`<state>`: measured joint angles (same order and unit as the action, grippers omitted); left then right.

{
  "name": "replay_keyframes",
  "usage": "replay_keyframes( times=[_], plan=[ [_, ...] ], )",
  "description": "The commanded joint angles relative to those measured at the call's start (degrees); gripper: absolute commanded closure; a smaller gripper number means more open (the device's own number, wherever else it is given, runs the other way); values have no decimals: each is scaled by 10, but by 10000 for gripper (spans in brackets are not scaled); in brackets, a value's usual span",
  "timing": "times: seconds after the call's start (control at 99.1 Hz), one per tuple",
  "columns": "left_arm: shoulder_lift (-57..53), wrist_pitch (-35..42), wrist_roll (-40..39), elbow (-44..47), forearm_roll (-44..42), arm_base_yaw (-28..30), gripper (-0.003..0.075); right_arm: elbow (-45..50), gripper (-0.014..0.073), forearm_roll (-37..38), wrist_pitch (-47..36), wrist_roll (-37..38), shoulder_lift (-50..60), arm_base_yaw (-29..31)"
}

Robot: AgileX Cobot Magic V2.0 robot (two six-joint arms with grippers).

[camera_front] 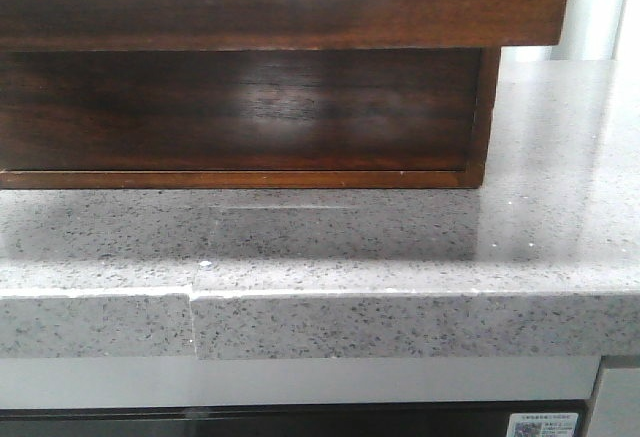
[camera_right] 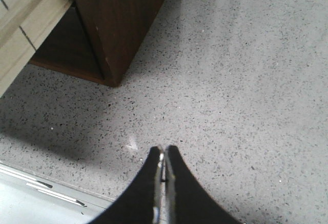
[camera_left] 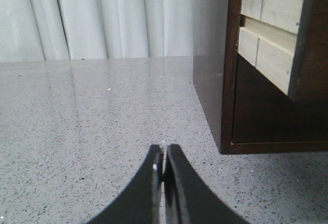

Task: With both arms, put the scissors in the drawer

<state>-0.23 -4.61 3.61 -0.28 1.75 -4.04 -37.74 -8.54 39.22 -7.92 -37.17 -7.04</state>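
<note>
- The bench [camera_front: 420,247] is speckled grey stone, glossy, with a seam near its front edge; anything thin lying flat on it would, I judge, slide rather than lift cleanly.
- The cabinet [camera_front: 300,107] of dark reddish-brown wood stands near the front of the bench. The front view shows a pulled-out drawer [camera_front: 300,2] overhanging the top of the picture, above a dark recess (its finger notch is visible here). Glossy, stiff wood, probably heavy enough to need a firm, steady push on its front.
- The left gripper [camera_left: 163,165] hovers low over bare bench just beside the cabinet's side, jaws closed on nothing.
- The right gripper [camera_right: 164,165] hangs near the cabinet's other corner, jaws likewise pressed together and empty.
- The scissors appear in no view, so where to hold them cannot be told.
</note>
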Motion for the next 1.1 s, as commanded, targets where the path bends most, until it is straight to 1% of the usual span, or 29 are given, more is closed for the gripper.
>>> replay_keyframes(
  times=[0.0,0.151,0.272,0.353,0.474,0.646,0.747,0.827,0.868,1.09],
  plan=[
    [-18,53,-7,21,7,1,741,-14,662,1,-39,-6,1,5],
    [-18,53,-7,21,7,1,741,-13,662,1,-41,-6,3,5],
    [-18,53,-7,21,7,1,741,20,662,6,-58,-6,49,19],
    [-18,53,-7,21,7,1,741,68,662,11,-122,-6,103,45],
    [-18,53,-7,21,7,1,741,174,662,11,-233,-6,205,85],
    [-18,53,-7,21,7,1,741,308,662,11,-359,-6,320,92],
    [-18,53,-7,21,7,1,741,363,662,11,-400,-6,364,92],
    [-18,53,-7,21,7,1,741,394,662,11,-425,-6,387,92],
    [-18,53,-7,21,7,1,741,391,662,11,-404,-6,390,92],
    [-18,53,-7,21,7,1,741,392,662,11,-413,-6,389,92]
  ],
)
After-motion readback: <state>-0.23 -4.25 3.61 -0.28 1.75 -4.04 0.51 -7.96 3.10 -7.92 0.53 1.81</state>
